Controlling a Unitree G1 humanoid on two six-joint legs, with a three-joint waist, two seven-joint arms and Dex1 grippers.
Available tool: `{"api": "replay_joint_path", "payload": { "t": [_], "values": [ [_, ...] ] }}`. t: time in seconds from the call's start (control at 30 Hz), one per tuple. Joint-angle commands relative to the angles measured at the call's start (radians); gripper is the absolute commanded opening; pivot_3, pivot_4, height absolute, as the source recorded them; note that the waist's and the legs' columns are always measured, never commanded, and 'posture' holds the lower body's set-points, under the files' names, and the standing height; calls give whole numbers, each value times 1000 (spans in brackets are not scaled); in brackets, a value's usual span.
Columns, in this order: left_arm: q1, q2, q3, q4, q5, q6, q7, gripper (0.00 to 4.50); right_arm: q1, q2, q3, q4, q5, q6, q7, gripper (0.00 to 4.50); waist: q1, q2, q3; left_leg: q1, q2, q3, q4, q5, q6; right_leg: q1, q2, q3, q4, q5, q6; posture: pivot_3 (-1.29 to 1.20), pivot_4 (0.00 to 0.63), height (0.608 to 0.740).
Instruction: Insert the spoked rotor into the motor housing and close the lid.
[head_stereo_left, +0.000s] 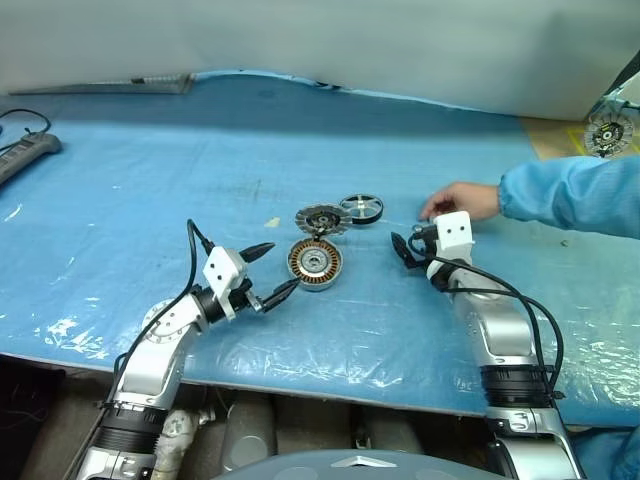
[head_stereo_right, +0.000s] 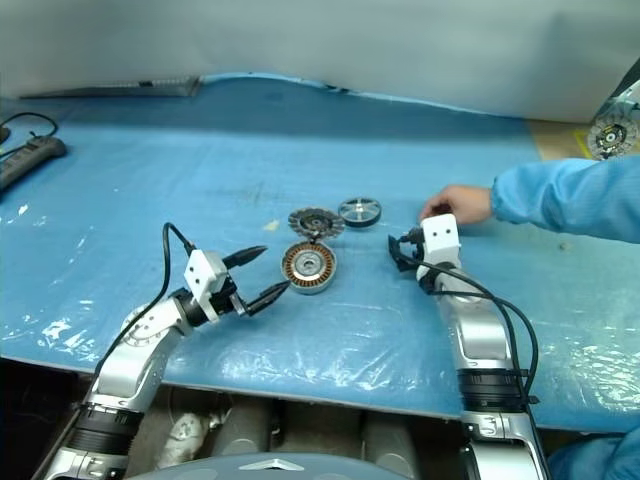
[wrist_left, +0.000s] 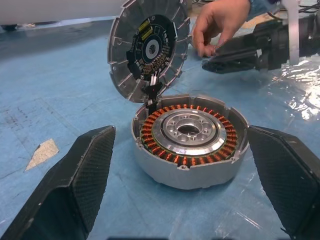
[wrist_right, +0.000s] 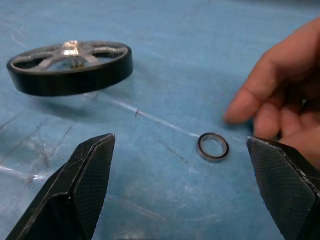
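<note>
Motor housing (head_stereo_left: 315, 263) at centre frame on the blue-covered desk (head_stereo_left: 150, 180), copper windings up, lid (head_stereo_left: 320, 219) propped open just behind it. Spoked rotor (head_stereo_left: 361, 208) lying flat to the upper right of the lid, apart from it. Small loose ring (wrist_right: 213, 147) seen in the right wrist view between rotor and a person's hand (head_stereo_left: 460, 202), hand reaching in from the right edge.

Left gripper (head_stereo_left: 270, 270) at lower left of the housing, jaws spread wide, nothing held, housing framed between them. Right gripper (head_stereo_left: 403, 249) right of centre, jaws likewise released and empty, aimed toward rotor and ring.

Risks, as judged: person's hand close to the right jaws, so a reach there could pinch or bump it. Loose ring easily nudged or grabbed by mistake instead of the rotor. Propped lid possibly knocked shut early by a careless approach.
</note>
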Motion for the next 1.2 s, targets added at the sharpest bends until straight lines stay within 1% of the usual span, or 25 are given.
{"api": "replay_joint_path", "payload": {
  "t": [0.03, 0.37, 0.97, 1.2],
  "values": [
    [0, 9, 3, -60, -14, 19, 19, 4449, -16, -6, -10, -7, -2, -16, -11, 4500, 0, 0, 0, 0, 0, 0, 0, 0, 0, 0, 0, 0, 0, 0, 0, 0, 150, 740],
    [2, 10, -8, -119, -16, 70, 53, 4449, -11, -16, -15, -8, 2, -18, -15, 4500, 0, 0, 0, 0, 0, 0, 0, 0, 0, 0, 0, 0, 1, 0, 0, 0, 150, 740],
    [-2, 8, -10, -98, -7, 56, 56, 4449, -12, -25, -1, -11, -13, -44, -12, 4500, 0, 0, 0, 0, 0, 0, 1, 0, 0, 0, 0, 0, 1, 0, 0, 0, 150, 740],
    [4, 3, -19, -96, -1, 52, 58, 4449, -56, -30, 27, -45, 3, -26, 27, 4500, -2, 0, 0, 0, 0, 0, 1, 0, 0, 0, 0, 0, 1, 0, 0, 0, 150, 740]
  ]
}}
